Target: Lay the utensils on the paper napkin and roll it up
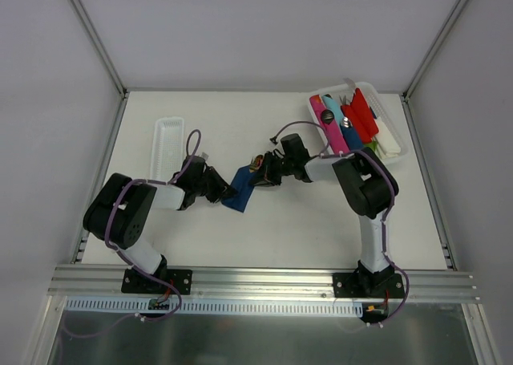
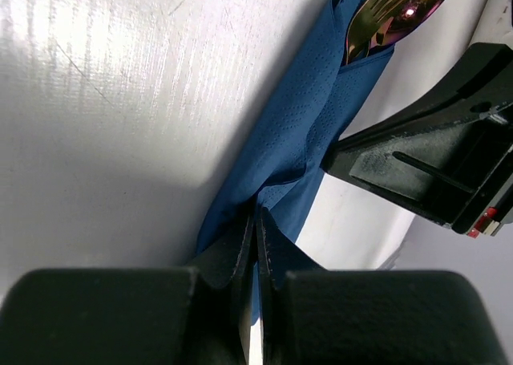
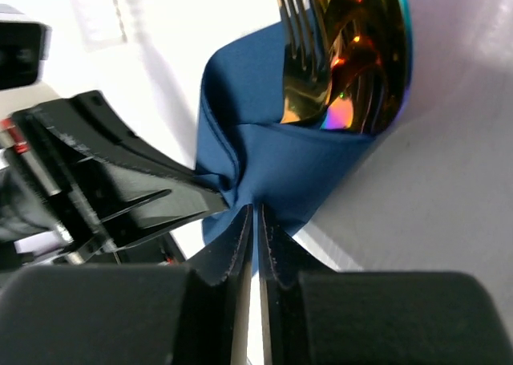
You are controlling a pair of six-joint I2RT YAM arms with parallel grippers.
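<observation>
left gripper [image 2: 258, 221], right gripper [image 3: 252, 214] pinching napkin [image 2: 296, 132], utensils [image 3: 345, 60] inside

Your two arms match. The left arm [image 1: 128, 212] and the right arm [image 1: 365, 184] both have bulky black joint housings joined by white link sections. A thin purple cable [image 1: 300, 123] runs loose along each one, base to wrist. Each arm stands on a black base plate [image 1: 156, 281] fixed to the silver rail [image 1: 264, 281] at the near edge. Your left hand [image 2: 258, 221] and right hand [image 3: 252, 216] are matt black. Their fingers [image 3: 232, 245] are flat blades with fine ribbing on the inner faces, and each hand's body carries a small red mark.
</observation>
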